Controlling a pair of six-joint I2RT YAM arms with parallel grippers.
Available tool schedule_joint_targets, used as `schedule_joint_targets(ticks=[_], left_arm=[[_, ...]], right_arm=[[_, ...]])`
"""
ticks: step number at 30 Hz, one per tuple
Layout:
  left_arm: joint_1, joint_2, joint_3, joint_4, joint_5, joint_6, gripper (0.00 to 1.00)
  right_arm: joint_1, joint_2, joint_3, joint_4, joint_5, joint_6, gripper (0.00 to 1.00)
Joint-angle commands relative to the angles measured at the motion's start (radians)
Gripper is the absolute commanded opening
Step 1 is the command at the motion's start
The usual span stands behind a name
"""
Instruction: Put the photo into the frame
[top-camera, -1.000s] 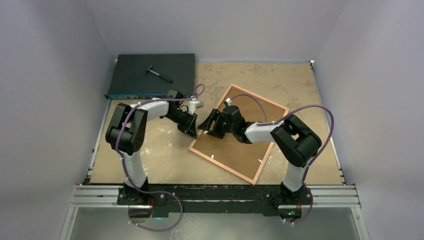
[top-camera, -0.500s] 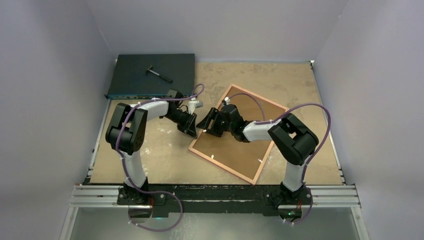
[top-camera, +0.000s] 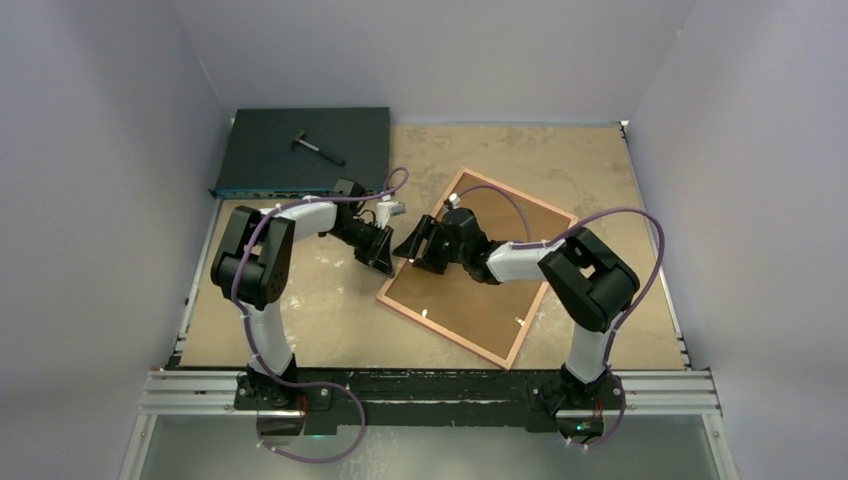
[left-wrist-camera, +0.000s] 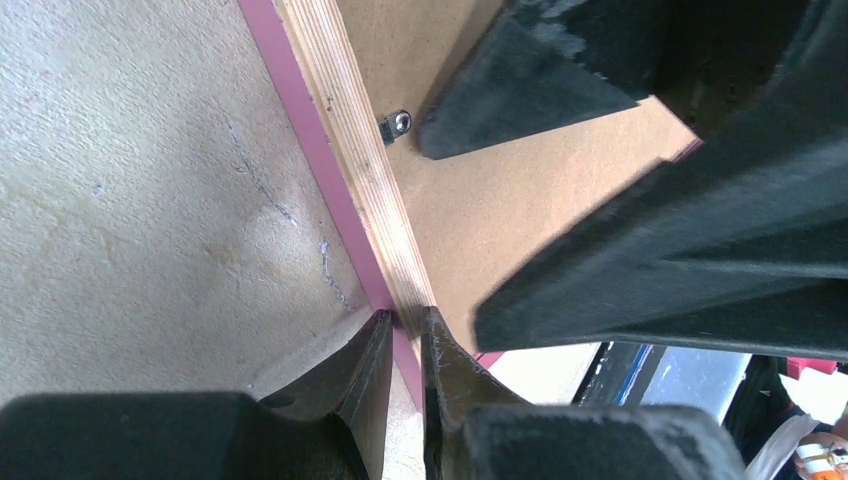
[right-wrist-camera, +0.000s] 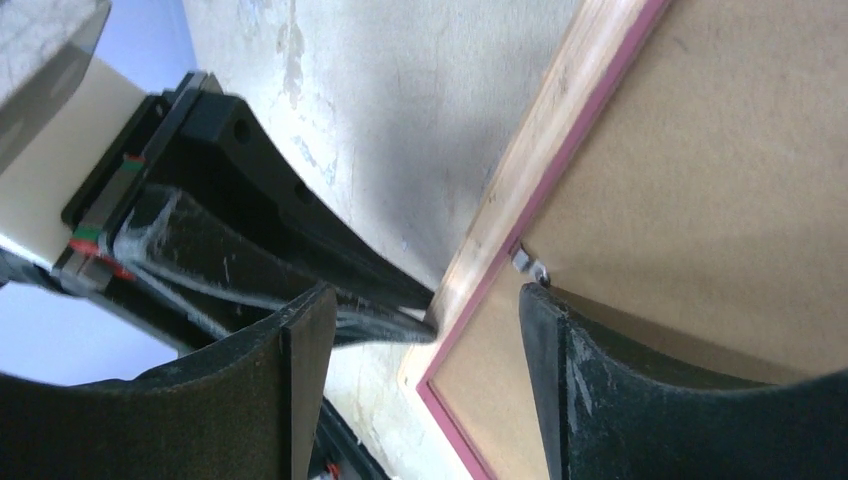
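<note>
Currently the frame (top-camera: 445, 333) lies flat, back up, on the table (top-camera: 320, 310), with the brown backing board (top-camera: 485, 300) sitting inside its rim. Its left long edge runs straight through both sets of jaws.

Left gripper (left-wrist-camera: 405, 345): jaws almost together, pinching that edge. One finger is on the table side and one on the tan wood strip, with the pink side showing in the slit between them.

Right gripper (right-wrist-camera: 425, 300): jaws wide apart, holding nothing. It straddles the same edge from the opposite side, one finger over bare table and the other over the backing board. The left gripper's tips poke in between the right jaws, so both crowd one spot.

A small metal tab (right-wrist-camera: 528, 265) sits on the rim's inner side, just beside the right gripper's board-side fingertip and ahead of the left jaws.

Further out, a dark flat box (top-camera: 300, 150) sits well behind the left jaws at the far left corner, with a thin tool (top-camera: 318, 147) lying on it.

The overhead view gives the whole layout, but the arms hide the grip point. The left wrist view shows the pinch close up. The right wrist view shows the wide gap and the tab. Low in the left wrist view there is a blue and white patch under the right finger; cannot tell what it is.
</note>
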Motion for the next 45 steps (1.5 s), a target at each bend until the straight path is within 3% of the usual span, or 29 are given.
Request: schedule_joint_targets(ticks=[1,7,14,18,21,26,31,40,45], left_arm=[[0.005,-0.004,0.001,0.005,-0.001,0.03,0.12],[0.014,-0.016,0.024,-0.001,0.021,0.014,0.12],[0.025,-0.014,0.069,-0.059,-0.025,0.094,0.14],[0.047,-0.004,0.133,-0.118,-0.067,0.151,0.15],[0.056,-0.006,0.147,-0.116,-0.122,0.168,0.15],[0.049,0.0,0.107,-0.09,-0.182,0.178,0.15],[0.025,-0.02,0.037,-0.077,-0.219,0.203,0.15],[-0.135,-0.063,-0.036,-0.05,-0.264,0.192,0.15],[-0.178,-0.004,0.003,-0.021,-0.257,0.152,0.15]], right_arm=[[0.006,-0.132,-0.018,-0.077,0.0,-0.035,0.72],[-0.051,-0.217,-0.004,-0.199,0.06,-0.103,0.81],[-0.369,-0.452,-0.106,-0.43,0.198,-0.205,0.99],[-0.543,-0.557,-0.095,-0.607,0.354,-0.272,0.99],[-0.645,-0.585,-0.109,-0.642,0.4,-0.282,0.99],[-0.762,-0.549,-0.158,-0.606,0.424,-0.28,0.99],[-0.769,-0.481,-0.159,-0.564,0.447,-0.299,0.99],[-0.768,-0.296,-0.142,-0.421,0.234,-0.265,0.99],[-0.767,-0.178,-0.014,-0.369,0.174,-0.249,0.99]])
